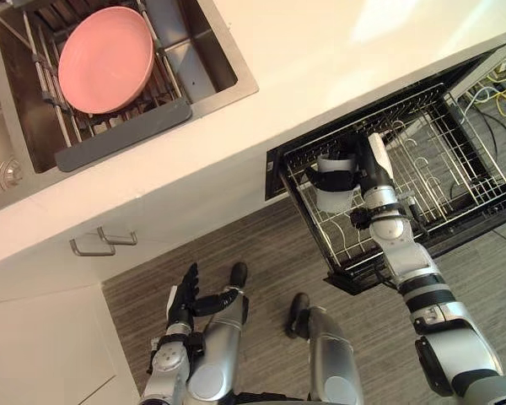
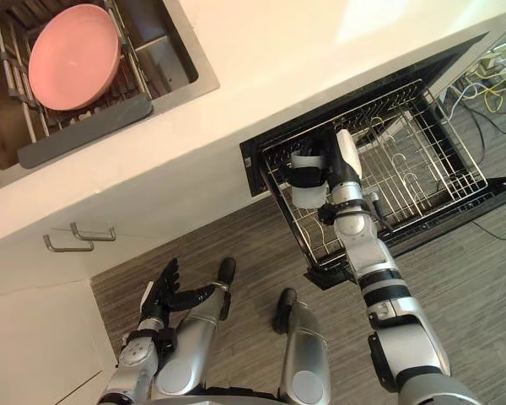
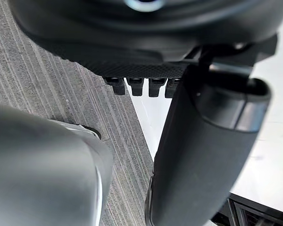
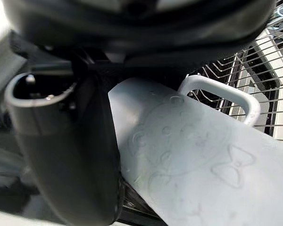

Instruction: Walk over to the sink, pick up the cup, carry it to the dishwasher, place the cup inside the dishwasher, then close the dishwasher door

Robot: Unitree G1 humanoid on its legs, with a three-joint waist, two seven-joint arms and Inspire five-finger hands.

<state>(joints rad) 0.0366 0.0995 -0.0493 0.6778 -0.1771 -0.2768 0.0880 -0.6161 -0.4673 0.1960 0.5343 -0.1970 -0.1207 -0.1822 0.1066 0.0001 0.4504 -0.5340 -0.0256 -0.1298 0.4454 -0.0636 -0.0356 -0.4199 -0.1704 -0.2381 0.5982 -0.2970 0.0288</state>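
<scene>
The sink (image 1: 236,84) lies at the left of the counter (image 1: 320,67), with a plate (image 1: 105,59) leaning in a drainer (image 1: 122,135) inside it. Under the counter's right part the dishwasher rack (image 1: 455,169) stands pulled out over the floor (image 1: 270,245). The cup (image 1: 336,198) (in the right hand (image 1: 363,169)) is over its left end. Two handles (image 1: 105,240) sit below the sink.

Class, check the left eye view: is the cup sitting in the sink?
No, the right hand holds the cup over the dishwasher rack, while the sink holds a pink plate.
</scene>
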